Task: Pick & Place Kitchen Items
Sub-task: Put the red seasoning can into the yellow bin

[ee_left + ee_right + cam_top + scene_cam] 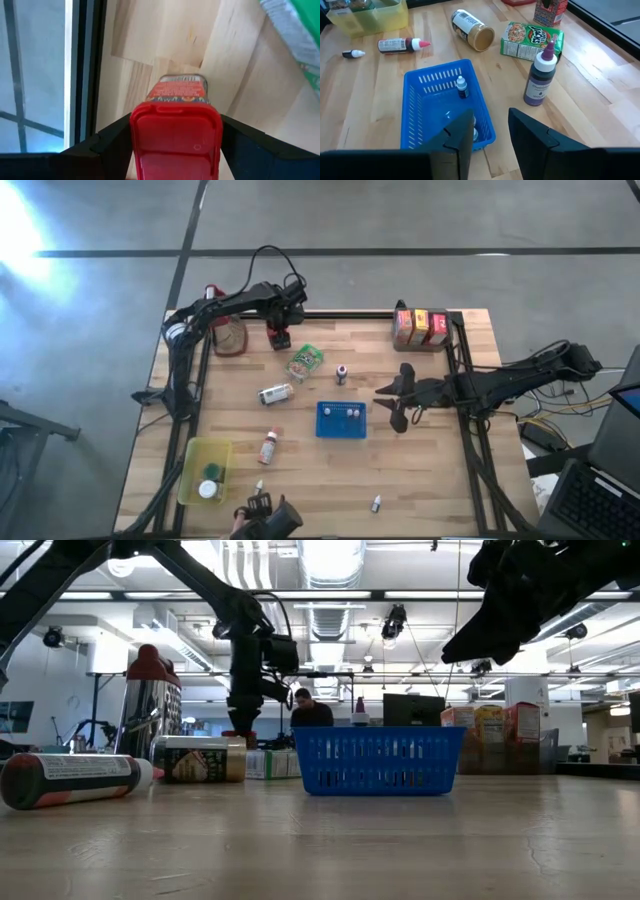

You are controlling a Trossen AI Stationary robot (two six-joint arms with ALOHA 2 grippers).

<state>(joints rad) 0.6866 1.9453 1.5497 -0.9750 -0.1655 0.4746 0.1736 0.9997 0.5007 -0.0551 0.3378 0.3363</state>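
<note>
Left wrist view: fingers pinch a red-lidded container at the table's far-left edge.
Nearer, right gripper, jaws apart and empty, hovers beside the blue tray; farther off, left gripper squeezes the container's flat sides. It looks light and stiff.

The red-lidded container is running off the left wrist view's edge; the yellow bin's contents are staying too small to identify.
</note>
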